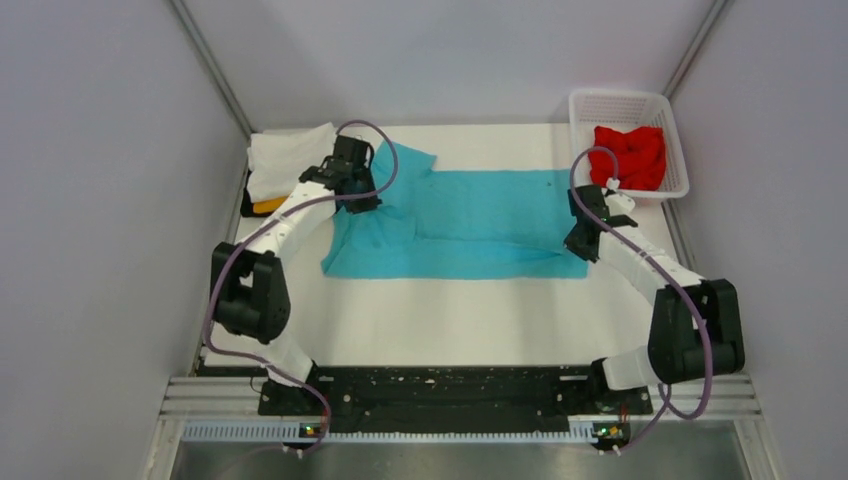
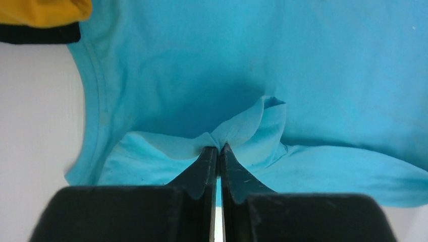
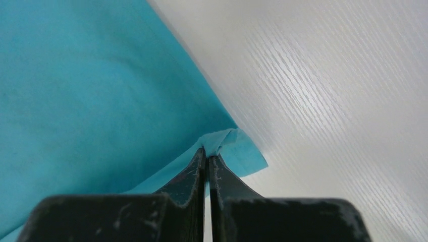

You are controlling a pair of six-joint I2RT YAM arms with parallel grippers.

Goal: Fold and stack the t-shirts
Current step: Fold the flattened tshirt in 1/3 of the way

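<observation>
The turquoise t-shirt (image 1: 470, 225) lies spread across the middle of the white table. My left gripper (image 1: 352, 190) is shut on a pinch of its cloth (image 2: 237, 133) near the collar end at the left. My right gripper (image 1: 583, 240) is shut on the shirt's corner (image 3: 237, 146) at its right edge. A white t-shirt (image 1: 285, 155) lies folded at the back left on yellow-orange (image 1: 268, 206) and black cloth; both colours show in the left wrist view, yellow-orange (image 2: 45, 11) and black (image 2: 40, 34). A red t-shirt (image 1: 632, 155) lies crumpled in the basket.
A white plastic mesh basket (image 1: 680, 150) stands at the back right corner. Grey walls close in the table on the left, right and back. The arm bases sit on a black plate (image 1: 450, 385) at the near edge.
</observation>
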